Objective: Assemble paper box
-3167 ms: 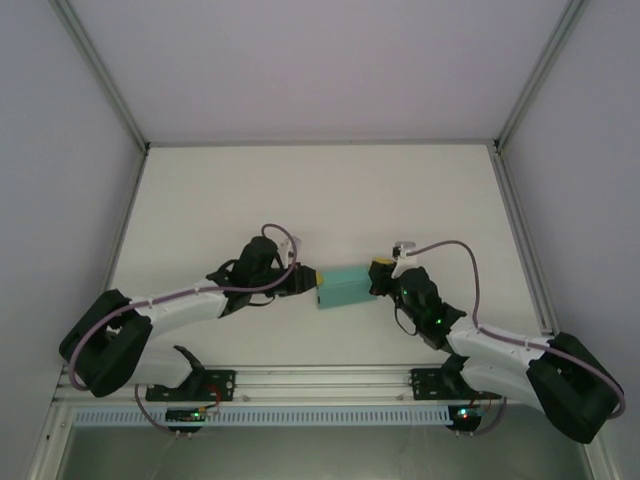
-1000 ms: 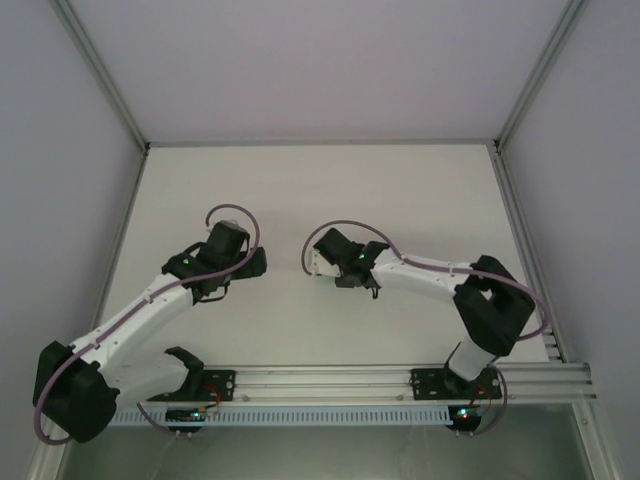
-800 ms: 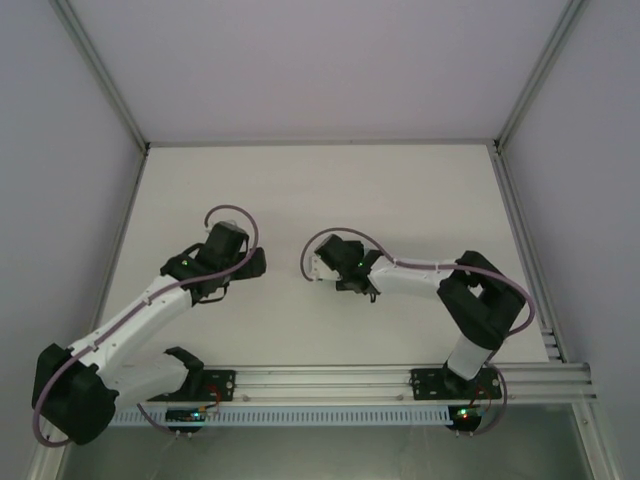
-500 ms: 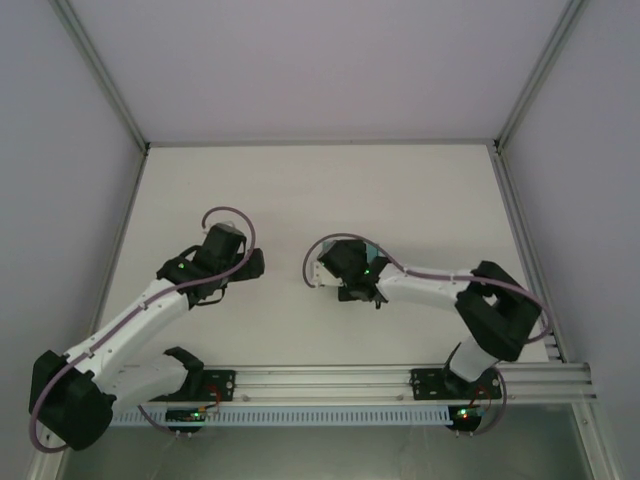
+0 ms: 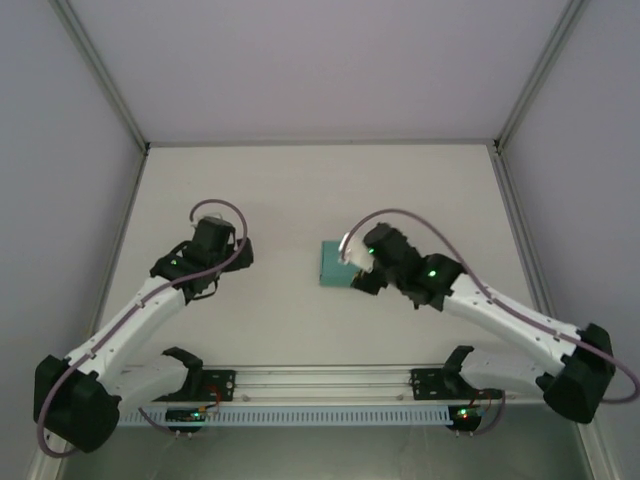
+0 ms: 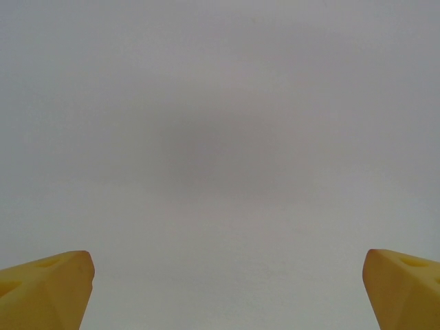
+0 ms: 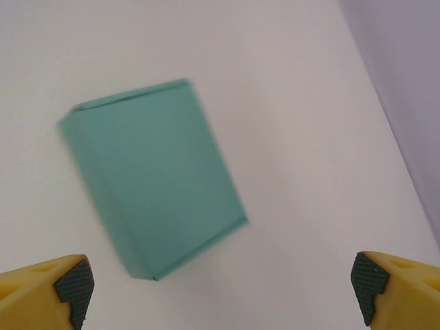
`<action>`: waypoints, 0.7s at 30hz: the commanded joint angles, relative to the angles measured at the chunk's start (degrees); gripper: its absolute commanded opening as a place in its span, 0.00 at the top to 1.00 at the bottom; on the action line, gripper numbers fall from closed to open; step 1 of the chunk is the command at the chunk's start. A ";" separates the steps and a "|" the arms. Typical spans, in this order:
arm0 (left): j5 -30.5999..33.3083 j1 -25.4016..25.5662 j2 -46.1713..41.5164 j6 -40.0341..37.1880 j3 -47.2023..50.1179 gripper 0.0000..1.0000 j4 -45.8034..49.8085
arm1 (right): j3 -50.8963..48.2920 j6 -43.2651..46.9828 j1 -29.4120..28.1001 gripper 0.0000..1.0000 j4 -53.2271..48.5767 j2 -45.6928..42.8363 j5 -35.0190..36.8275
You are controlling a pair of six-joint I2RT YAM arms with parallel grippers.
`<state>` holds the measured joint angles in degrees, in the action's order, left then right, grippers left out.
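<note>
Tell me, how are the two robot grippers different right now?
The right gripper hangs above the teal paper box, which lies closed on the table, while the left gripper hangs over bare table. The right gripper's yellow fingertips show dark pads; the left gripper's look plain yellow. What they share: both are open wide and hold nothing.

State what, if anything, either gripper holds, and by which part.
Nothing is held. The left gripper and the right gripper both stand open; the paper box lies on the table, touched by neither.
</note>
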<state>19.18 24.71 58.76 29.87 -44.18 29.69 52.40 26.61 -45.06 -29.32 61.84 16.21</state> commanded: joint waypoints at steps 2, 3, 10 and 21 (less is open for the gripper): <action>1.97 -8.24 1.95 -6.85 3.16 0.00 -14.51 | -4.20 -17.78 15.99 0.01 5.28 -4.60 -7.13; 0.46 -10.82 2.74 -8.11 4.50 0.01 -17.95 | -6.55 -19.61 19.91 0.01 7.70 -5.61 -8.50; -2.71 -20.31 12.99 -18.78 9.91 0.00 -39.37 | -16.90 -29.49 43.34 0.01 20.53 -2.44 -18.76; 2.62 -20.57 22.43 -25.57 19.21 0.00 -68.55 | -29.21 -30.04 46.54 0.01 55.57 12.09 -13.68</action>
<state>19.79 4.49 81.87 6.81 -24.95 -28.71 24.21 -1.37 1.06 13.23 73.01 1.52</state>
